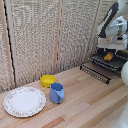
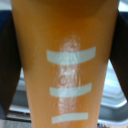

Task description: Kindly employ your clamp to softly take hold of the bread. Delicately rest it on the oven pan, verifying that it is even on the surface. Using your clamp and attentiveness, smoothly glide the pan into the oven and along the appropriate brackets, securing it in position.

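The wrist view is almost wholly filled by the bread (image 2: 45,75), seen very close as a smooth orange-brown surface that runs the full height of the picture. Three pale bars are seen lying across it, one above another, with a glossy highlight passing through them. Dark, blurred shapes are seen along both of its sides, and light grey bars of the oven pan (image 2: 116,102) are glimpsed behind it near one lower corner.

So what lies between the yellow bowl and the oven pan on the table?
In the exterior view, bare wooden tabletop and a low black rack bar lie between the yellow bowl and the oven pan; the blue mug sits nearer the camera, off that line.
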Controlling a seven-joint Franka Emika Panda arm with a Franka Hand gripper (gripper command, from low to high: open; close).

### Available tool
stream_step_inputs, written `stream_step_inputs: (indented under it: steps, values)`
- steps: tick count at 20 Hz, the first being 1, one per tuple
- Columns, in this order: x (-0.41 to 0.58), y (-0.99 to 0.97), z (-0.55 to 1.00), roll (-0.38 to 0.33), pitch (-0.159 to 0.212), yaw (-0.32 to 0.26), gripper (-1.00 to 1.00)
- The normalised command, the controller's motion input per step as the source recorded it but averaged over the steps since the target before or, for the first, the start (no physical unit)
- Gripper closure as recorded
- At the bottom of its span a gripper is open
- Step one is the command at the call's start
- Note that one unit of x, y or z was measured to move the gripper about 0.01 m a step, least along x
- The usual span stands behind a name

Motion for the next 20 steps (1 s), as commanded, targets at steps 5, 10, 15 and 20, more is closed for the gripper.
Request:
stream_step_inputs:
  steps: [5, 10, 15, 20]
  values:
    - [0.323, -0.43, -0.04, 0.000, -0.057, -0.086, -1.00]
    - [0.101, 0.00, -0.01, 0.000, 0.000, -0.064, -1.00]
    - [-0.031, 0.18, 0.01, -0.028, 0.013, 0.024, -1.00]
    - [-0.135, 0.48, 0.69, -0.074, 0.036, 0.100, -1.00]
